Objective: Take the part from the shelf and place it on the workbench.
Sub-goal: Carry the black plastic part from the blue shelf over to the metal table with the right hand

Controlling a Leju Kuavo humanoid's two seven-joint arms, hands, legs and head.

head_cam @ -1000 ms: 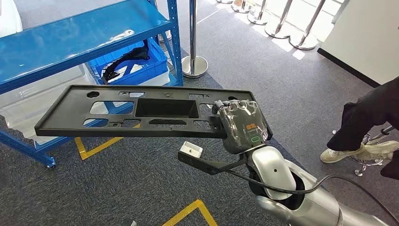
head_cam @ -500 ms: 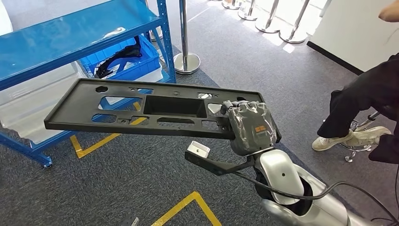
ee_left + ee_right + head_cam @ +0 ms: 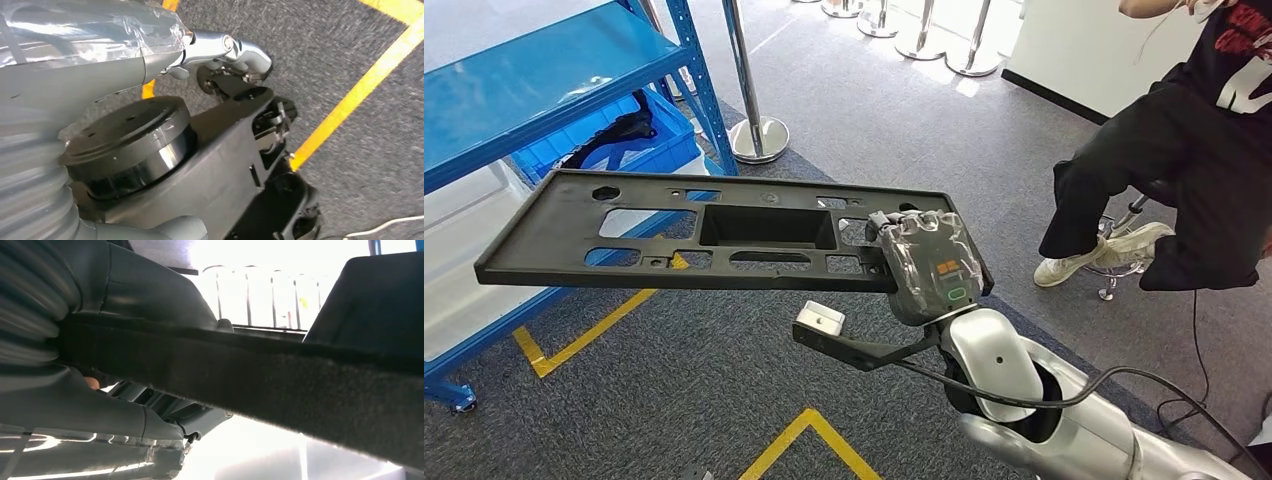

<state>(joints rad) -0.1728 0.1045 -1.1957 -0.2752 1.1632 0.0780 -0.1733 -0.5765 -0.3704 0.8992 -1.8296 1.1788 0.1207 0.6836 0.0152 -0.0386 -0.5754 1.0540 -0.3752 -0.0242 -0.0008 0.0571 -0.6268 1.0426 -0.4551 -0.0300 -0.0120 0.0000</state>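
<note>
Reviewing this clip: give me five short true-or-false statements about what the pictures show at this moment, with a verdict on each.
1. The right hand grips one end of the long black part. True.
2. The part lies on the blue shelf. False: it is held in the air, in front of the shelf, over the grey carpet.
3. A blue bin with dark parts in it sits on a lower level of the shelf. True.
4. The person on the right stands beside the shelf. False: the person sits on a stool, away from the shelf.
5. The left hand also holds the part. False: in the left wrist view the left hand hangs over the carpet and holds nothing.
</note>
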